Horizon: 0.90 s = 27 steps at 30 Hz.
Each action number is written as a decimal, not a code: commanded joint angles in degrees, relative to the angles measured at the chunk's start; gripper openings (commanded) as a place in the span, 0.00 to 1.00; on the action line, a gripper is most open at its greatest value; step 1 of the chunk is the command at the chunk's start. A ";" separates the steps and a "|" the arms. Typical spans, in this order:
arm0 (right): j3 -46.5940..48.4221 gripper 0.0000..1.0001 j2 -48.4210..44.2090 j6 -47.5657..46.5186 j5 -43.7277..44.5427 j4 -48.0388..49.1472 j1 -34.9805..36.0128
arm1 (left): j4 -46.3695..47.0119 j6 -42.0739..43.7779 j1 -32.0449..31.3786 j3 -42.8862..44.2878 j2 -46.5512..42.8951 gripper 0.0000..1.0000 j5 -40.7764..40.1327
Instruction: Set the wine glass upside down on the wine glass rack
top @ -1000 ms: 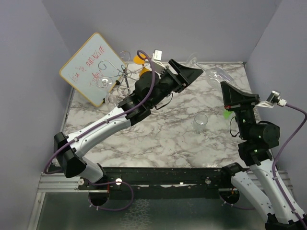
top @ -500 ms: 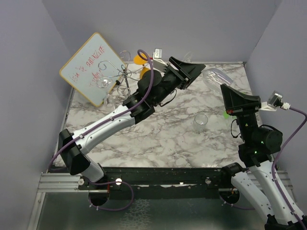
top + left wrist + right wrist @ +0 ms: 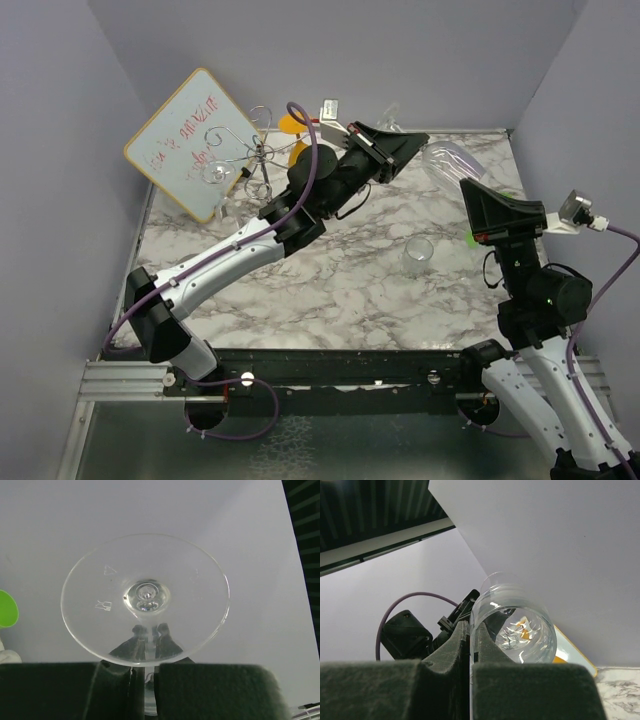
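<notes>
Grey-veined marble tabletop (image 3: 330, 290), boxed in by plain lilac walls (image 3: 400, 60); a whiteboard (image 3: 185, 140) leans at the back left, with the chrome wine glass rack (image 3: 255, 160) just in front of it; the clear wine glass (image 3: 448, 162) hangs sideways in the air at the back right; the left pincer (image 3: 145, 680) is clamped on its stem, the right pincer (image 3: 471, 652) nipped on the bowl's rim.

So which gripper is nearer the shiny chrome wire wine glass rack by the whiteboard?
Left. The left gripper, shut on the stem of the clear wine glass, is right of the chrome wire rack; the right gripper, pinching the bowl, is farther right, beyond the glass.
</notes>
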 commanded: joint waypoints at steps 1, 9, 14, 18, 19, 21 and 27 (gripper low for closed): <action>1.55 0.05 -0.70 -1.32 -5.09 -2.48 -0.18 | 3.41 0.89 -0.01 -1.00 -1.50 0.00 3.15; 2.33 0.64 -4.61 -3.12 -5.41 -13.87 -0.16 | 5.54 9.33 -0.01 -5.75 -5.52 0.00 -1.55; 4.07 0.73 -9.25 -6.01 -2.62 -26.47 -0.17 | 6.68 14.68 -0.01 -11.25 -9.95 0.00 -4.91; 5.68 0.75 -11.79 -8.41 -1.52 -35.43 -0.18 | 6.64 22.66 -0.01 -12.32 -12.66 0.00 -4.17; 6.63 0.75 -11.92 -9.65 -0.88 -37.56 -0.18 | 6.60 24.67 -0.01 -12.60 -13.33 0.00 -3.40; 9.63 0.76 -11.07 -11.50 0.72 -42.00 -0.18 | 6.44 29.42 -0.01 -13.40 -14.62 0.00 -1.26; 19.89 0.76 -2.63 -17.30 -3.79 -48.25 -0.17 | 2.21 44.35 -0.01 -15.19 -17.55 0.00 6.22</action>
